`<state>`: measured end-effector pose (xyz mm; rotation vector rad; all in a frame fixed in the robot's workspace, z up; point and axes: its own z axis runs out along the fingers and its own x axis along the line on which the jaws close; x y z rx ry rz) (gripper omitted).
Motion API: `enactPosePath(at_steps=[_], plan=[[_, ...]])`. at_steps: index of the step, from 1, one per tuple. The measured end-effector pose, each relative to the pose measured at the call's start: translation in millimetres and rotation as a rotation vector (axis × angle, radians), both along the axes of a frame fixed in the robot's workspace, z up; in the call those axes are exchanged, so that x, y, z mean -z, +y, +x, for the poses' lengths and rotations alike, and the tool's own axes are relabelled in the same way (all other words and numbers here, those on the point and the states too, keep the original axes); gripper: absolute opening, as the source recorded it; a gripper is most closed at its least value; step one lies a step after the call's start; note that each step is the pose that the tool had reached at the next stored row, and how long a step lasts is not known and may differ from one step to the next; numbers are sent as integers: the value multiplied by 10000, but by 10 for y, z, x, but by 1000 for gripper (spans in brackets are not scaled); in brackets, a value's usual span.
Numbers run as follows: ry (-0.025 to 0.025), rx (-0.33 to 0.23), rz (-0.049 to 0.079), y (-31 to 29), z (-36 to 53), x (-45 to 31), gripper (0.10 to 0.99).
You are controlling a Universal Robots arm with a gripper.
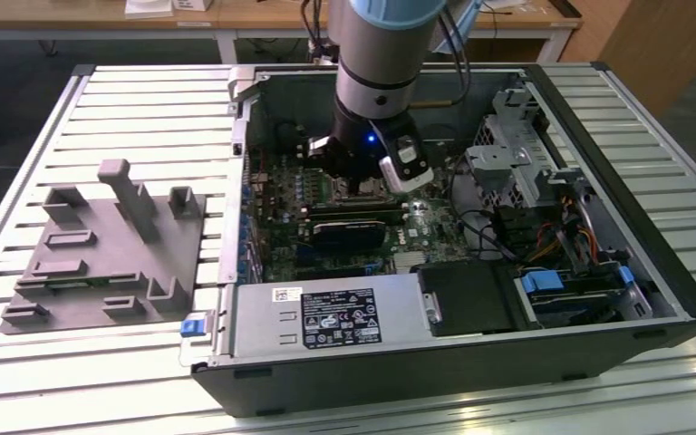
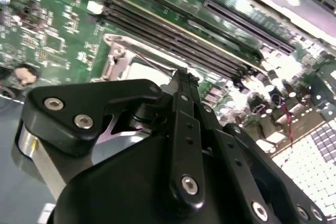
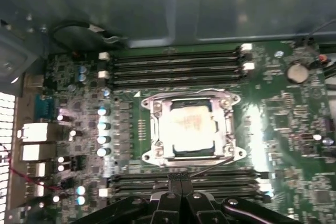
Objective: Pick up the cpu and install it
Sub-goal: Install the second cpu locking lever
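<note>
Cpu (image 3: 190, 127) in socket (image 3: 152, 153) — gripper (image 3: 181, 179) just beside

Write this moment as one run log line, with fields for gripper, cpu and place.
gripper: shut, empty, above motherboard | cpu: seated in socket frame | place: inside open computer case

- Power supply (image 1: 323, 317), exterior view: a black label (image 1: 338, 319) with white print and small marks. Print too small to read.
- Second small white sticker (image 1: 285, 294) near the power supply's upper edge, by the label. Cannot be read.
- Circuit board (image 3: 283, 114), first wrist view: fine white markings beside parts. None can be made out.
- Chip (image 3: 190, 125) in its socket: pale top, no lettering to be told.
</note>
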<state>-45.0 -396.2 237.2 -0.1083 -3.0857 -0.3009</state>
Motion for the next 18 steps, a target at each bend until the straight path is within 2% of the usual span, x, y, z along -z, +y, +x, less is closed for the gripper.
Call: enactPosePath(at_steps=[4,12,15,18], plan=[[0,0,-3,-1,-95,60,106],[1,1,10,-3,-107,201,106],[1,0,106,-36,-125,225,106],[1,1,306,-57,-160,236,106]])
